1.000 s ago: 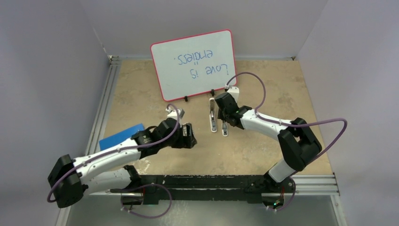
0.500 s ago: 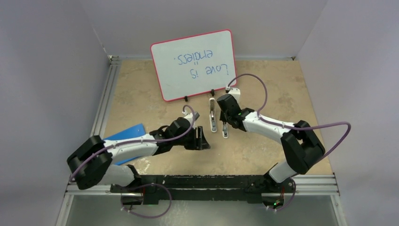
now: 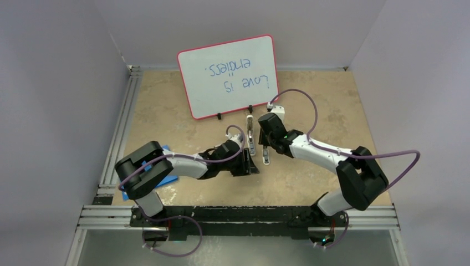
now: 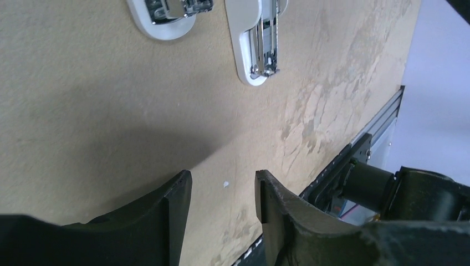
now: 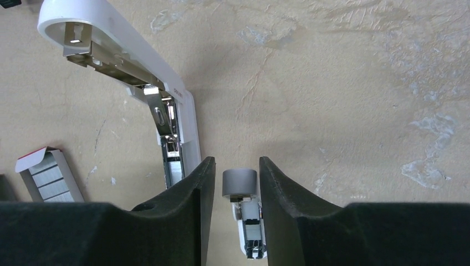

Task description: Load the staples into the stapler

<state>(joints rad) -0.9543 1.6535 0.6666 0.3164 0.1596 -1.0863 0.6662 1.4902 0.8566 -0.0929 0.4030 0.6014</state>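
Right wrist view | stapler (image 5: 119, 33) lies opened mid-surface, toward the far edge; staples (image 5: 49, 178) just beside it | right gripper (image 5: 231, 166) closed on a second stapler (image 5: 239, 184); left gripper (image 4: 221, 191) parted, empty | best: pinch one strip's sides, keep it level going in

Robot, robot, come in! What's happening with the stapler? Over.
Left gripper open, empty. Right gripper closed on a second, grey-capped stapler. Stapler lying open, staples beside it, not loaded. Nothing blocks it.

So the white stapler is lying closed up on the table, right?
Not quite. The stapler is lying on the table, but it is opened up, with its metal insides showing. The right wrist view shows this.
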